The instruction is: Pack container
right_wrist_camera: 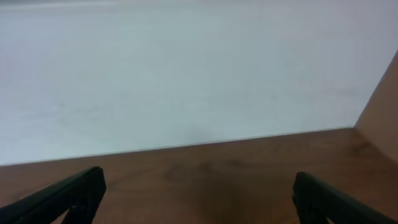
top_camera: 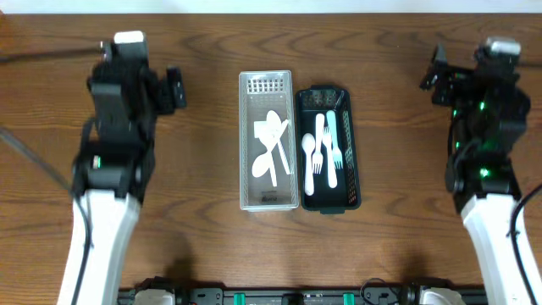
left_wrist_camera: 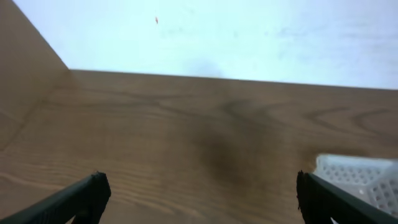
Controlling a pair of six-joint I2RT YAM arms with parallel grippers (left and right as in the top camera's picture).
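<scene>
A white perforated container sits at the table's middle with white plastic spoons in it. Right beside it a dark green container holds white and pale blue forks. My left gripper is open and empty at the far left, apart from both containers; its fingertips frame bare wood, with the white container's corner at the right. My right gripper is open and empty at the far right; its fingertips show only table and wall.
The wooden table runs to a white wall at the back. Both arm bases stand at the front edge, left and right.
</scene>
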